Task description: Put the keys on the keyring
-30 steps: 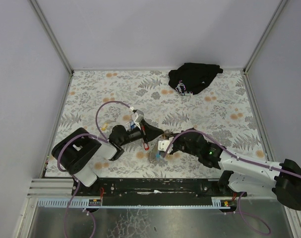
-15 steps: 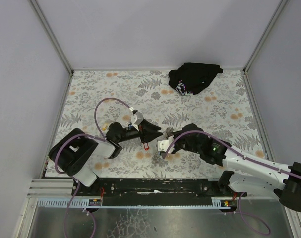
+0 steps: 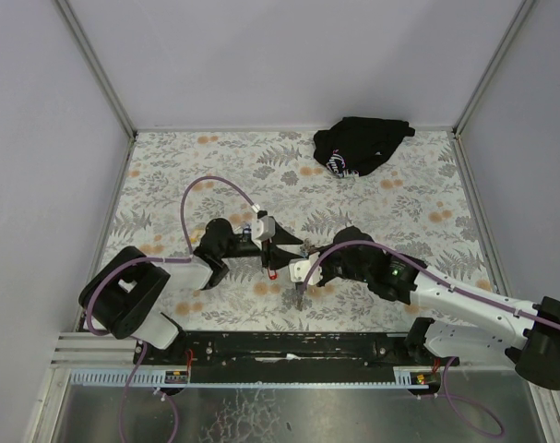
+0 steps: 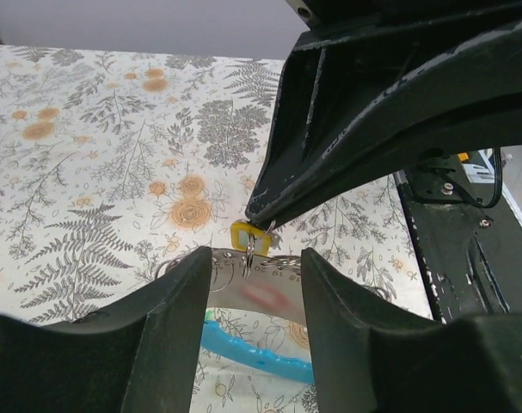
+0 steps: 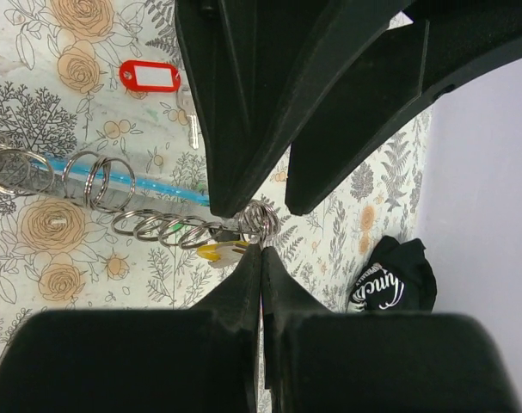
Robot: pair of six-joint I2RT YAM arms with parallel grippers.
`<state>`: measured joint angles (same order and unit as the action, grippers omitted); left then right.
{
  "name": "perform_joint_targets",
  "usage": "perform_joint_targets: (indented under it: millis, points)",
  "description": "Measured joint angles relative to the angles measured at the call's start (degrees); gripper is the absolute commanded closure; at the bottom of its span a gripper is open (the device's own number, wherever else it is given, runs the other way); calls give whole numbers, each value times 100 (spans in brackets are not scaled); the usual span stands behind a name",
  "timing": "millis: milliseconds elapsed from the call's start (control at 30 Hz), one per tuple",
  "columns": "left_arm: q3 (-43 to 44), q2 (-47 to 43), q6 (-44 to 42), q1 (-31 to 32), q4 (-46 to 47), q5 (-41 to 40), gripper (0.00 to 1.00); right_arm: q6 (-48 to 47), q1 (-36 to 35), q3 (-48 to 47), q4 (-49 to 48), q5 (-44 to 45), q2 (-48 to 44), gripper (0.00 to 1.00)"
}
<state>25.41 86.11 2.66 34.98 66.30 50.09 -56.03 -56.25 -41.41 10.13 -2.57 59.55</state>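
Item: keyring (image 5: 259, 221), pinched at the closed tips of our right tool (image 5: 261, 251), yellow-tagged key (image 5: 222, 251) touching it. Left tool (image 4: 256, 256): jaws apart, empty, facing the ring. Step: threading. Next, we judge: left tool closes on the ring or the yellow-tagged key.

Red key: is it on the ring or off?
Off. In the right wrist view the red-tagged key lies flat on the table, apart from the chain of metal rings.
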Motion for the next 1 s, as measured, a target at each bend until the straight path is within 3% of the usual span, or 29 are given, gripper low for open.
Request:
perform_joint_targets:
  millis: [300, 700, 1000]
  points:
    - [273, 7, -385, 55, -492, 50, 71, -2, 0, 0, 42, -101, 22, 100]
    - [382, 7, -813, 138, -1165, 120, 68, -2, 0, -13, 122, -149, 17, 100]
    - [407, 4, -1001, 153, -1447, 157, 79, -2, 0, -26, 122, -155, 17, 100]
